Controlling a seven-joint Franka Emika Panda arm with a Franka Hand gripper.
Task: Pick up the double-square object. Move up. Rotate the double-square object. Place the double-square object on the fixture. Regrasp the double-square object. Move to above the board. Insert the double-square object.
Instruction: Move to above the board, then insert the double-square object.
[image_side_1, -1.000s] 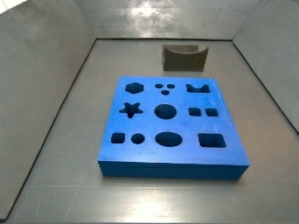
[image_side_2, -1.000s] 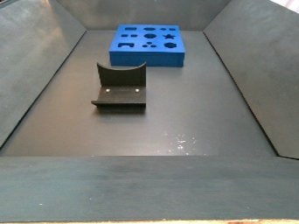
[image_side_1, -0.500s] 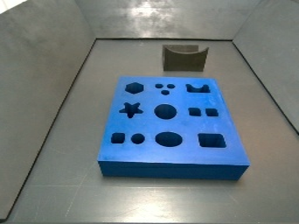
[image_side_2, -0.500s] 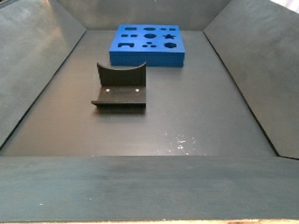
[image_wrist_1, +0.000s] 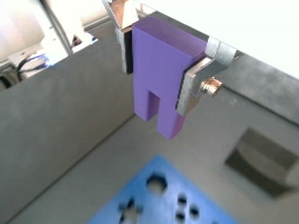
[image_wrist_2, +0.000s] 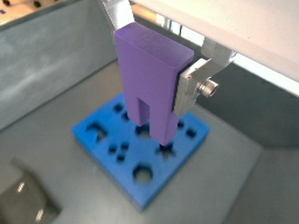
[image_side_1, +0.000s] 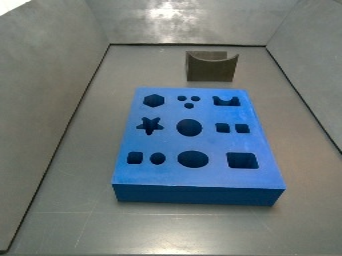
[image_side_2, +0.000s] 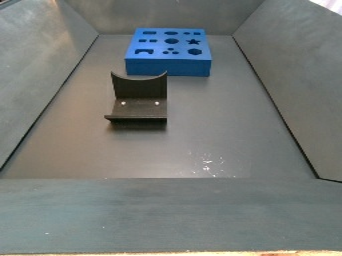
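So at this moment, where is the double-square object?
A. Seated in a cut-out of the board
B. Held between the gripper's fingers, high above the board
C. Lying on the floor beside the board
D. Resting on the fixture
B. In both wrist views the double-square object hangs prongs-down, clamped by the gripper, with the board far below; the fixture stands bare in both side views.
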